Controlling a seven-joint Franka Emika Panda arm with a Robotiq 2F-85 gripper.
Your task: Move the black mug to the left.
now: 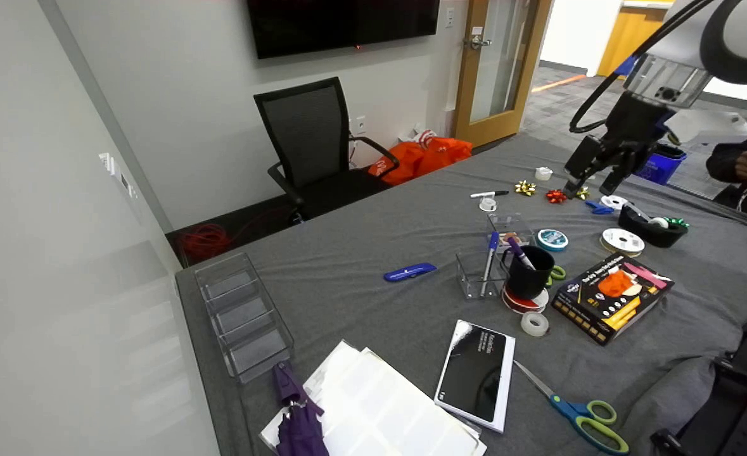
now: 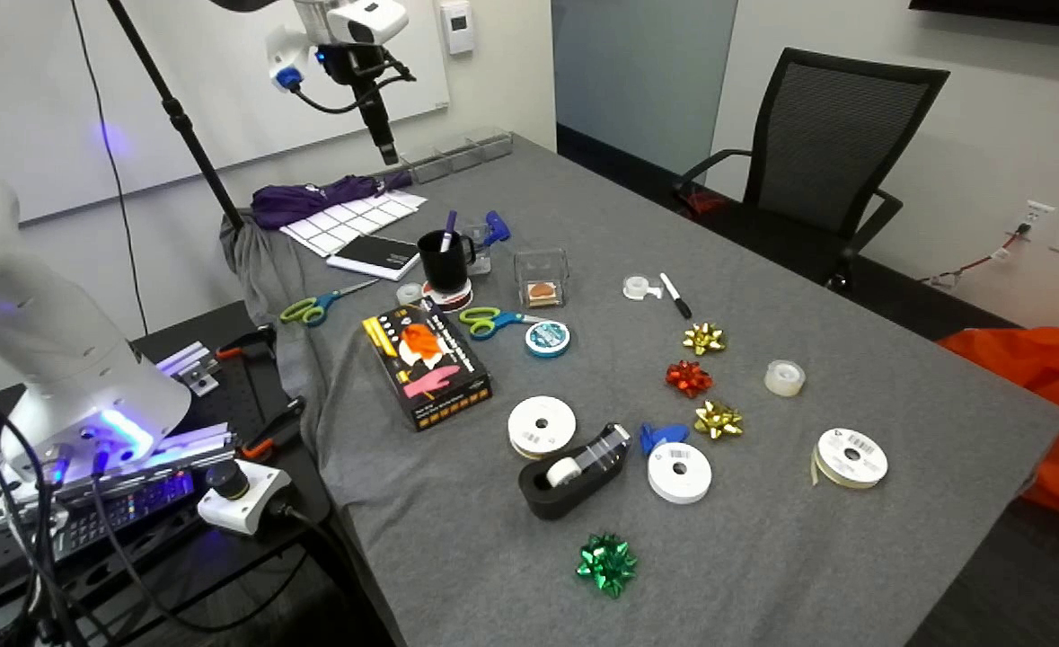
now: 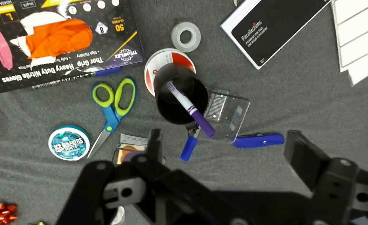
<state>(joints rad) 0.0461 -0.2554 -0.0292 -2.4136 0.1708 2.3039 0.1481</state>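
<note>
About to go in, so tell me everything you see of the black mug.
The black mug is plain, cylindrical, perhaps ceramic, with one loop handle. It stands upright, apparently on the red-and-white spool. A purple-capped marker leans inside, sticking past the rim. The handle is near a blue-capped marker; I can't tell if they touch. The open claw isn't touching the mug.

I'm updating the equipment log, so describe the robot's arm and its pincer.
The arm is white with smooth, rounded casings; a blue-white light glows low on it, and a black cable loops near its far end. The pincer is mostly black, with angular jointed fingers and grey links pierced by round holes.
</note>
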